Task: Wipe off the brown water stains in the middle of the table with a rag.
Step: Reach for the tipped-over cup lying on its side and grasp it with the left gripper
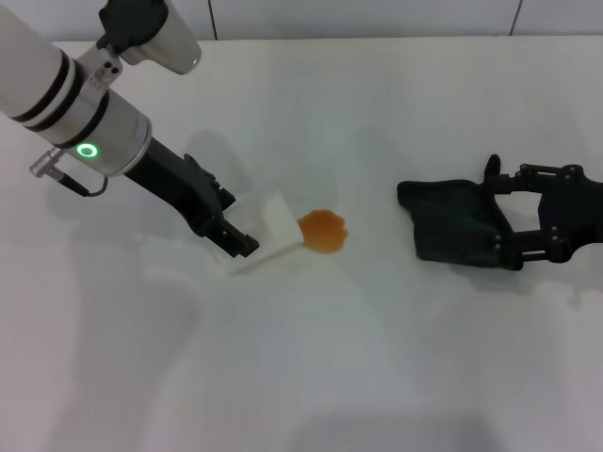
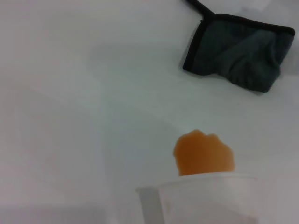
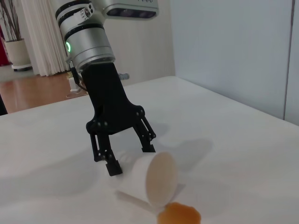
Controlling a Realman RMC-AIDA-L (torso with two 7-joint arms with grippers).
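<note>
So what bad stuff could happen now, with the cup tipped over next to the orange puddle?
1. The white cup lies tipped on its side in the left gripper, its mouth right beside the brown stain. More liquid might run out and widen the puddle.
2. The right gripper is at the dark rag, well apart from the stain. Dragged across, the rag could bump the cup or smear the liquid over the white table.

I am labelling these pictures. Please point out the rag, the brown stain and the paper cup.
rag (image 1: 448, 219): head view, middle of the cloth.
brown stain (image 1: 324, 230): head view, centre of the blotch.
paper cup (image 3: 161, 178): right wrist view, its round mouth.
</note>
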